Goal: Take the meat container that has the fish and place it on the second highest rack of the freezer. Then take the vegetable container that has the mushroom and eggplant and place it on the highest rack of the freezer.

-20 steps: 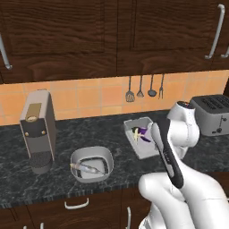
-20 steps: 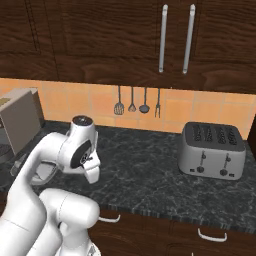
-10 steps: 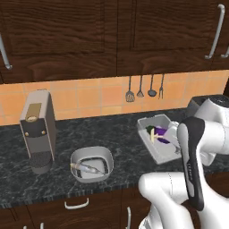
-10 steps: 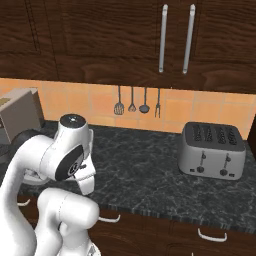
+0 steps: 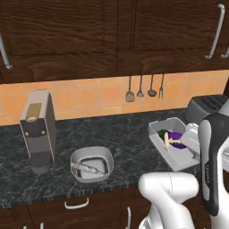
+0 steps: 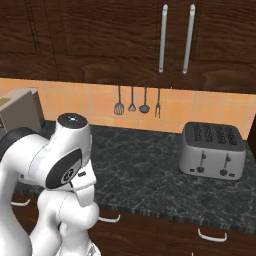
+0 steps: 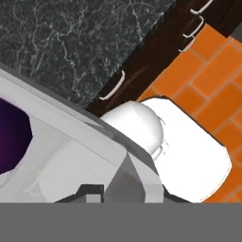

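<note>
The vegetable container (image 5: 162, 145) is a grey tray holding a purple eggplant (image 5: 176, 135) and a tan mushroom (image 5: 167, 139). It hangs tilted above the right part of the black counter (image 5: 120, 134). My gripper (image 5: 193, 139) is shut on its right rim. In the hand view the gripper (image 7: 124, 186) clamps the tray's grey wall (image 7: 61, 142), with the eggplant (image 7: 12, 137) at the left edge. The meat container (image 5: 103, 155), a round grey tub with the silvery fish (image 5: 85, 168), rests on the counter at front centre. The freezer and its racks are out of view.
A grey coffee machine (image 5: 38, 129) stands at the counter's left. A toaster (image 6: 212, 150) sits at the right, close behind the held tray. Utensils (image 5: 145, 87) hang on the orange backsplash. Dark cabinets run above; drawers (image 7: 113, 85) and orange floor tiles (image 7: 198, 71) lie below.
The arm has swung right, carrying the vegetable container to the right and slightly nearer the counter's front. The fish tub and the coffee machine have stayed put.
</note>
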Available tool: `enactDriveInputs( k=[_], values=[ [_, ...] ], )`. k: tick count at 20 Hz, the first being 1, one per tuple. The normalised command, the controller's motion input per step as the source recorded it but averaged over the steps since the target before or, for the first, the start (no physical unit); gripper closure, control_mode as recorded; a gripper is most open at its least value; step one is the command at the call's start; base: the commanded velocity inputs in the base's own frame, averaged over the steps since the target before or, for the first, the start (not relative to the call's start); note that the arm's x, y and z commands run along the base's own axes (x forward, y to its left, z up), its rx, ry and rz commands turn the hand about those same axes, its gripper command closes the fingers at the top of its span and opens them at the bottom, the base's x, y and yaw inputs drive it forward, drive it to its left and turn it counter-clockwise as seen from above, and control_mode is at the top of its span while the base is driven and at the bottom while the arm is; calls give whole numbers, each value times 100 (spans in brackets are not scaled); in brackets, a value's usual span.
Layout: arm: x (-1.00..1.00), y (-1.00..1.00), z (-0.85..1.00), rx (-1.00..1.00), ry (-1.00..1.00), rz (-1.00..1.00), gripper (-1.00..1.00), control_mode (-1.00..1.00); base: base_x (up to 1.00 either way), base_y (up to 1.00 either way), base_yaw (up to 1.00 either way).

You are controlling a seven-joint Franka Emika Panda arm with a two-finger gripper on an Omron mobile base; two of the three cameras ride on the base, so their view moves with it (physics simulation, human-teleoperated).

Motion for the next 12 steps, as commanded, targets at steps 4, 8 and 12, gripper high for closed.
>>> enactDriveInputs(
  k=[4, 8, 12],
  values=[
    [-1, 0, 0, 3, -1, -1, 100, -100, 0, 0, 0],
    [0, 0, 0, 0, 0, 0, 100, 100, -36, 0, 0],
    [0, 0, 0, 0, 0, 0, 100, 100, -60, -1, -28]
  ],
)
